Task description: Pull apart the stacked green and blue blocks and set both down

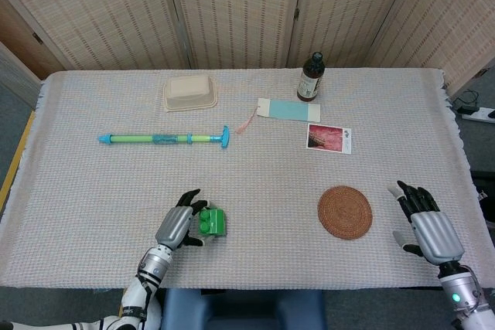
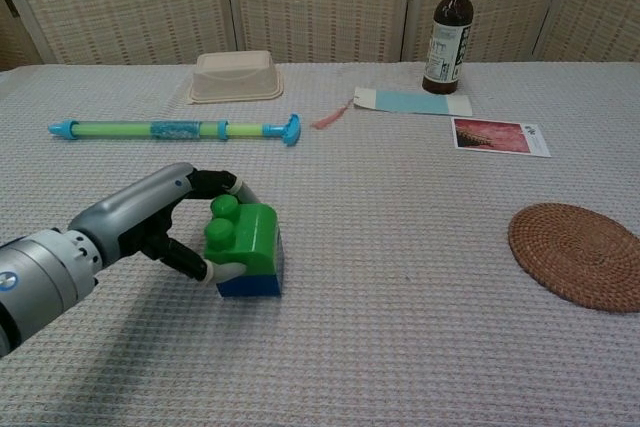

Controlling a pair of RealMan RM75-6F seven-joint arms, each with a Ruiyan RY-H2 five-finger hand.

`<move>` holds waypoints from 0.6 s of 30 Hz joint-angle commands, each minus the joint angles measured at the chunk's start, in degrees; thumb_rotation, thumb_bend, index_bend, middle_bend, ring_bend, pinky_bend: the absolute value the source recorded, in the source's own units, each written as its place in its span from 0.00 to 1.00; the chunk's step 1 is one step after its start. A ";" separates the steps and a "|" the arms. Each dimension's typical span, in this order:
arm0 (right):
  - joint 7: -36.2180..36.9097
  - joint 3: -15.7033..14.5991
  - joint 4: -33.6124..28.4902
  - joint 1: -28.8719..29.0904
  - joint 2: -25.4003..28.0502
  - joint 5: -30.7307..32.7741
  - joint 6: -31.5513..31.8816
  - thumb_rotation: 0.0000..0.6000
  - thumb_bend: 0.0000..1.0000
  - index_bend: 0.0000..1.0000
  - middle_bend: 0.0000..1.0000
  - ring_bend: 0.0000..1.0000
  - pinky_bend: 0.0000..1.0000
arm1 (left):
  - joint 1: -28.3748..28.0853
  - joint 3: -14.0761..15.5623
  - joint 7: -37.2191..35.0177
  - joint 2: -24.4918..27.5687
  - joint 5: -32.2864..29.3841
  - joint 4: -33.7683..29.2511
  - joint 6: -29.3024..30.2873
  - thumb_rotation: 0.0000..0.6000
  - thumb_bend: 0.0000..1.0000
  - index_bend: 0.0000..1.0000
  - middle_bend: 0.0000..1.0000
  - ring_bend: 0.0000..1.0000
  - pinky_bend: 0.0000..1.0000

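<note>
Left hand (image 2: 160,222) grips the green block (image 2: 243,236), tilted on the blue block (image 2: 250,283) near the table's front edge; right hand (image 1: 427,222) hovers open by the right edge

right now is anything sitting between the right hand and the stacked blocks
Yes, the woven coaster lies on the cloth between the right hand and the green block stacked on the blue block. It is flat, so it may not block a raised reach. The left hand already has its fingers on the stack.
</note>
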 commanded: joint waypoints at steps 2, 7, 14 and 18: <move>0.13 -0.03 0.39 0.24 -0.32 -0.01 -0.46 1.00 0.41 0.00 0.00 0.00 0.00 | 0.87 0.02 -2.68 -0.74 1.38 1.31 1.55 1.00 0.32 0.57 0.63 0.16 0.00; 5.43 -0.32 2.35 2.59 -1.36 -1.35 -4.13 1.00 0.41 0.00 0.00 0.00 0.00 | 2.06 0.80 -6.60 -0.29 3.99 0.62 3.30 1.00 0.33 0.66 0.74 0.23 0.00; 30.38 -1.45 8.17 10.30 -5.20 -9.33 -10.31 1.00 0.41 0.00 0.00 0.00 0.00 | 3.69 1.45 -10.37 1.39 6.40 -3.91 5.53 1.00 0.34 0.72 0.80 0.29 0.00; 42.89 -2.90 9.39 15.66 -7.22 -12.22 -15.33 1.00 0.41 0.00 0.00 0.00 0.00 | 3.66 0.25 -10.24 1.32 6.67 -4.49 6.50 1.00 0.35 0.72 0.80 0.30 0.00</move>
